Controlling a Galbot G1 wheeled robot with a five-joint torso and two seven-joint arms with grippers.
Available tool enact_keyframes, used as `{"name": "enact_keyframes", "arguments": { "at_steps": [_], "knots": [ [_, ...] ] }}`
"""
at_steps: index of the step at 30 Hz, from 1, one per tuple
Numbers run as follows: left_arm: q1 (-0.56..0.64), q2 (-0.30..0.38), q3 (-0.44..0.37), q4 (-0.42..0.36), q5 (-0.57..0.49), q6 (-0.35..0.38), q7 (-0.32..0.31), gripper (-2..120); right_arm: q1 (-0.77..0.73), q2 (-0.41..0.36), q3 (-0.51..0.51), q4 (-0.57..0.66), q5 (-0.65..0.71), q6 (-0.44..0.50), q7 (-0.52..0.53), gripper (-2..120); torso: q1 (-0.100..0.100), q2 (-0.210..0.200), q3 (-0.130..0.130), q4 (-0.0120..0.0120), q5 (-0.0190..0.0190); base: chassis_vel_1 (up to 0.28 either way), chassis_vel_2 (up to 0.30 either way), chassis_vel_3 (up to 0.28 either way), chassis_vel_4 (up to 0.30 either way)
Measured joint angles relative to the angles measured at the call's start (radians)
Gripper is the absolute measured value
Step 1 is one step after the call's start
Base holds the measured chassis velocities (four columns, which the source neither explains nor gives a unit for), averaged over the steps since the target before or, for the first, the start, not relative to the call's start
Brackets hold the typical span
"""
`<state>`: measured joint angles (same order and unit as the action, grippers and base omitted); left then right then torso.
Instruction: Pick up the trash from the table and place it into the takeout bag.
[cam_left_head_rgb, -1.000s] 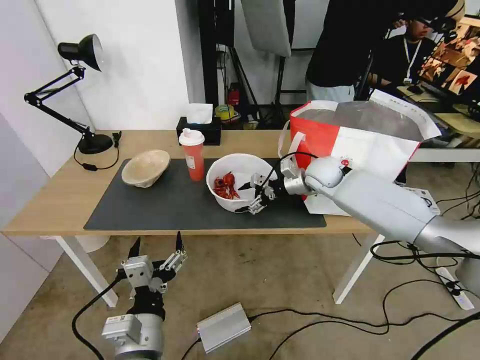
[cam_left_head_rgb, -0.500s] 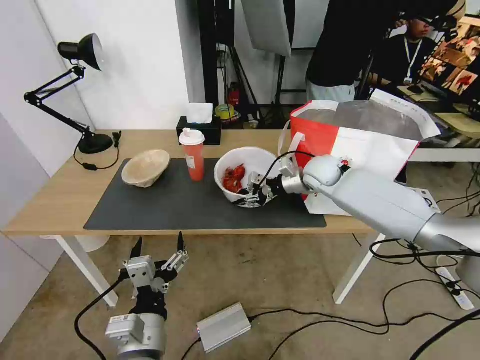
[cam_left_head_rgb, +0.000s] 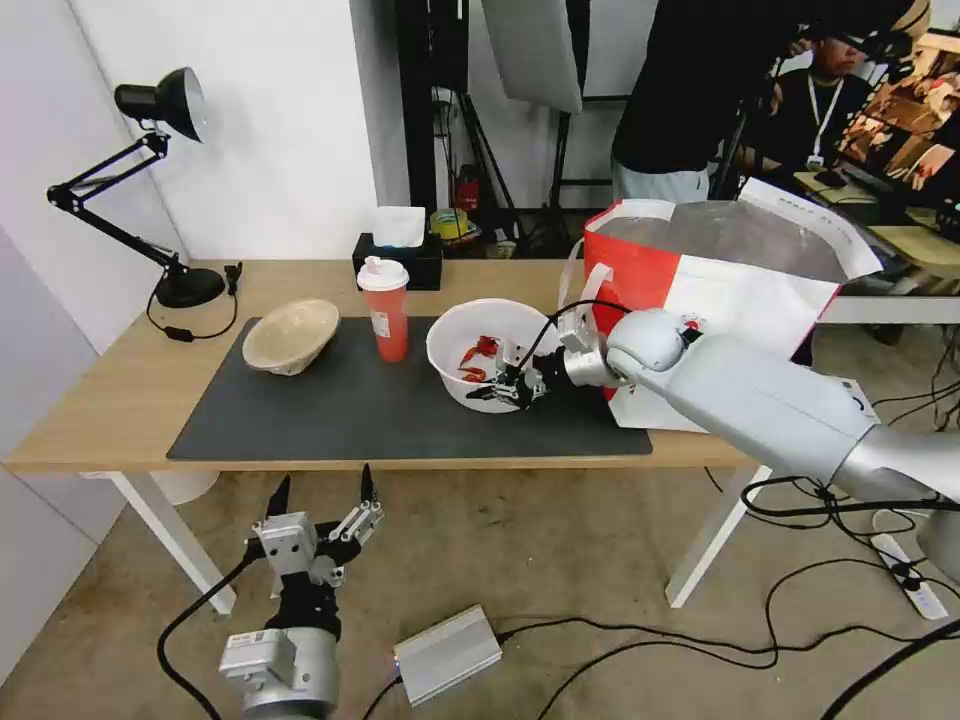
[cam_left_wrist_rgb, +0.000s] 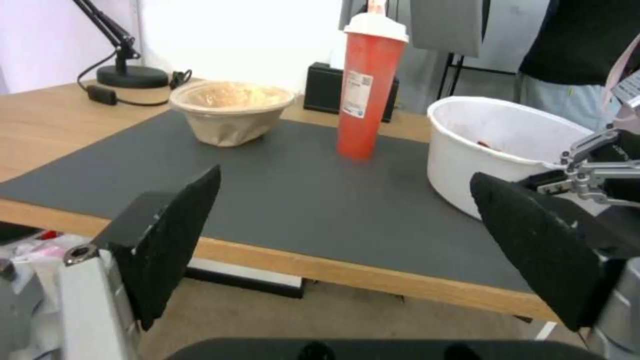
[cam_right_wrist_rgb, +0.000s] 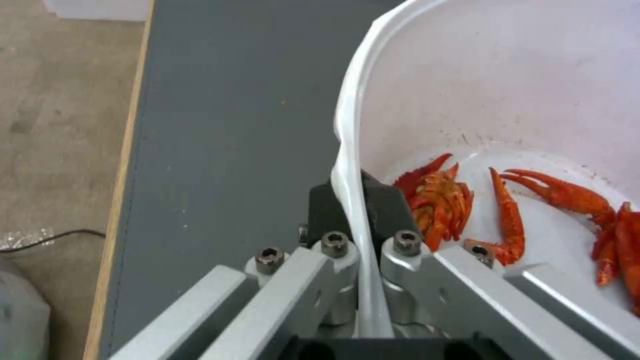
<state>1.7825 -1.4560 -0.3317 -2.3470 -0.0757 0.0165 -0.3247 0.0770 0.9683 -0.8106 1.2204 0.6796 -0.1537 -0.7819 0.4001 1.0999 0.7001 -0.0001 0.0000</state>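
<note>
The right pincer (cam_left_head_rgb: 507, 383) is clamped on the rim of the white bowl (cam_left_head_rgb: 470, 340), at the bowl's 6 o'clock on the table (cam_left_head_rgb: 120, 400); its pads hide that stretch of rim. Red scraps (cam_right_wrist_rgb: 447, 200) lie inside. The red cup (cam_left_head_rgb: 384, 308) stands at the bowl's 9 o'clock, the bag (cam_left_head_rgb: 720, 290) at 3. The left pincer (cam_left_head_rgb: 318, 508) hangs open in front of the table's edge.
</note>
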Motion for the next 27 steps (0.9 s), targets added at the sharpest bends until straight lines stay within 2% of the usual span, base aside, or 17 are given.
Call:
{"name": "enact_keyframes", "arguments": {
  "at_steps": [10, 21, 27],
  "knots": [
    [-0.002, -0.002, 0.006, 0.004, 0.004, -0.003, -0.001, 100, 0.010, 0.001, -0.004, 0.009, 0.018, 0.000, 0.002, 0, 0.000, 0.000, 0.000, 0.0003, 0.0001, 0.000, 0.000, 0.000, 0.000],
    [0.004, -0.001, 0.005, 0.001, 0.009, -0.011, -0.001, 100, 0.020, -0.025, 0.037, 0.058, 0.080, 0.000, 0.001, 0, 0.000, 0.000, 0.000, 0.0002, 0.0001, 0.000, 0.000, 0.000, 0.000],
    [0.004, -0.002, 0.002, 0.000, 0.009, -0.012, -0.002, 100, 0.031, -0.044, 0.078, 0.081, 0.106, 0.025, -0.110, 0, 0.000, 0.000, 0.000, 0.0001, 0.0000, 0.000, 0.000, 0.000, 0.000]
  ]
}}
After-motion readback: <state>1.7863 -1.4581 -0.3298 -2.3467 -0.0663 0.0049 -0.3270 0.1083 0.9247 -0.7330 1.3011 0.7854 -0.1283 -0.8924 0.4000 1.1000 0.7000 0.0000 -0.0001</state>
